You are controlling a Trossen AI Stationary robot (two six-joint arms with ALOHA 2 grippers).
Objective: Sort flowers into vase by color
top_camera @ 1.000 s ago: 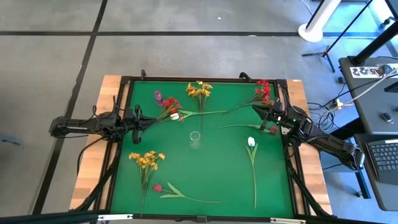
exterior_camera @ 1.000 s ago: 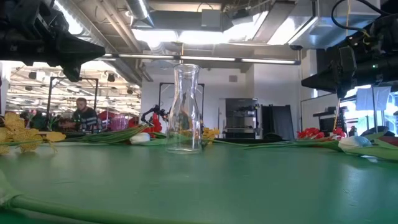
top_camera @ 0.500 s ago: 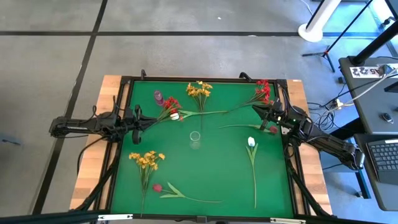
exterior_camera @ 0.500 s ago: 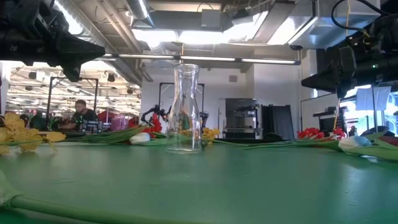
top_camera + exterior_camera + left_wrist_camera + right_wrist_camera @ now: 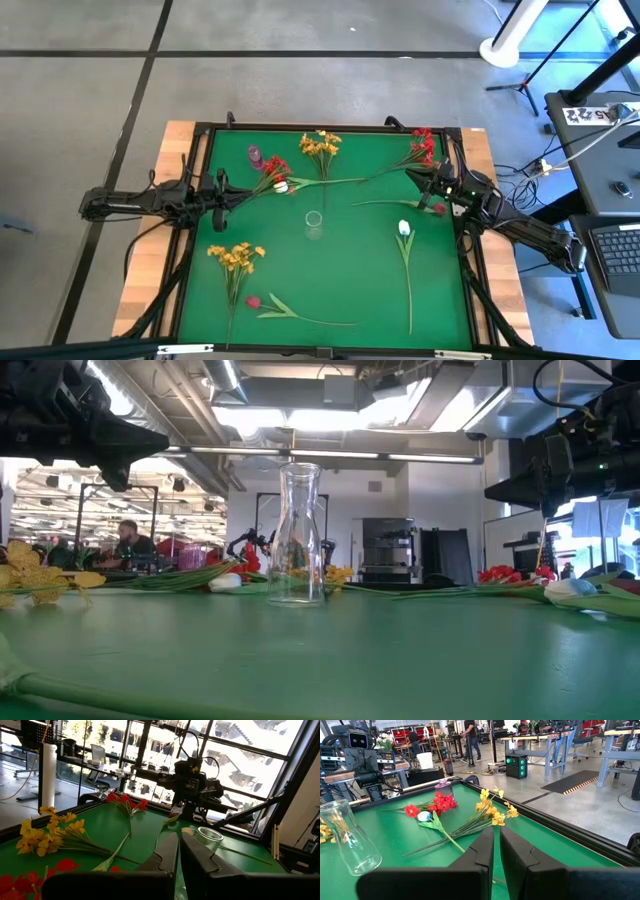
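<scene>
A clear glass vase (image 5: 314, 222) stands upright mid-table and holds no flowers. Flowers lie flat on the green mat: yellow clusters (image 5: 320, 145) (image 5: 236, 257), red clusters (image 5: 423, 146) (image 5: 270, 176), white buds (image 5: 404, 228) (image 5: 281, 186) and dark-red buds (image 5: 252, 301) (image 5: 438, 208). My left gripper (image 5: 226, 196) hovers at the table's left edge beside the red cluster, with its fingers (image 5: 170, 847) shut on nothing. My right gripper (image 5: 432, 180) hovers at the right edge above a dark-red bud's stem, also shut (image 5: 496, 837) and holding nothing.
A small purple container (image 5: 254, 154) stands near the far-left red cluster. A raised black frame (image 5: 330, 128) borders the mat. Open mat lies around the vase (image 5: 297, 535) and toward the near edge. Beyond the table are a workshop with benches and a person (image 5: 128, 540).
</scene>
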